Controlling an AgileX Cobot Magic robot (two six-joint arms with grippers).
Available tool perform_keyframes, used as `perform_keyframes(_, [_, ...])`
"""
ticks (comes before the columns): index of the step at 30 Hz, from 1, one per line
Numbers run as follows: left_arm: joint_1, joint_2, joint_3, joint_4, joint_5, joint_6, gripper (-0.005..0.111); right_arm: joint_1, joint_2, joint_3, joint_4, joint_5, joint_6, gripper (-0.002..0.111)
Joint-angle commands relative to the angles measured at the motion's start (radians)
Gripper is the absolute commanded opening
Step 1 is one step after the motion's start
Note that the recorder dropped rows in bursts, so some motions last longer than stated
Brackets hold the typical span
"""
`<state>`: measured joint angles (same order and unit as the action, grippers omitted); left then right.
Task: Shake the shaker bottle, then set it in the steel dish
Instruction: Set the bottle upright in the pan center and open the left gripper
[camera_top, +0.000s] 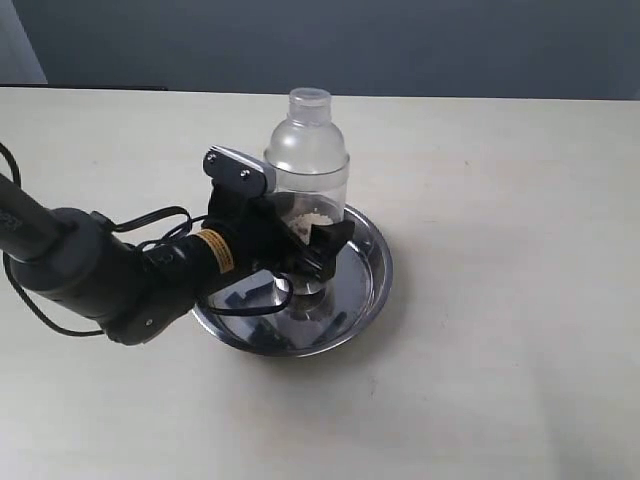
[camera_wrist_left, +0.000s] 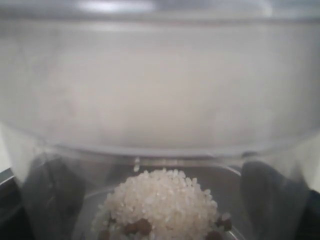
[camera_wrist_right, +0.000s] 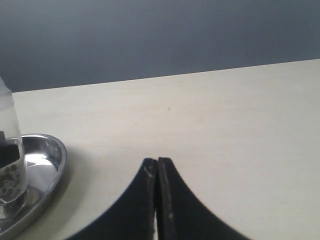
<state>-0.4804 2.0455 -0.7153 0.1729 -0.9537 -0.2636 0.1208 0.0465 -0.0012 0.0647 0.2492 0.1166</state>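
The left tool (camera_top: 310, 250) grips the upright shaker bottle (camera_top: 308, 150) inside the steel dish (camera_top: 375, 275). The right tool (camera_wrist_right: 157, 172) is closed, empty.

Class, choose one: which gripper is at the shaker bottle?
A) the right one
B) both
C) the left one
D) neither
C: the left gripper straddles the lower body of the shaker bottle, which is upright in the steel dish, while the right gripper is shut over the bare table, apart from both.
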Motion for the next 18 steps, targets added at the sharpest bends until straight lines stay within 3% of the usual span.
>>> perform_keyframes(1, [0.0, -0.003, -0.001, 0.043, 0.067, -0.002, 0.005, -0.003, 0.005, 0.001, -0.002, -0.015, 0.0, -0.001])
perform_keyframes(4, [0.0, -0.003, -0.001, 0.045, 0.069, -0.002, 0.021, -0.003, 0.005, 0.001, -0.002, -0.015, 0.0, -0.001])
perform_keyframes(13, [0.024, -0.004, -0.001, 0.078, 0.08, 0.013, 0.094, -0.003, 0.005, 0.001, -0.002, -0.013, 0.0, -0.001])
perform_keyframes(15, [0.037, -0.004, -0.001, 0.112, 0.08, 0.001, 0.104, -0.003, 0.005, 0.001, -0.002, -0.013, 0.0, -0.001])
perform_keyframes(18, [0.06, -0.004, -0.001, 0.168, 0.062, -0.026, 0.105, -0.003, 0.005, 0.001, -0.002, -0.013, 0.0, -0.001])
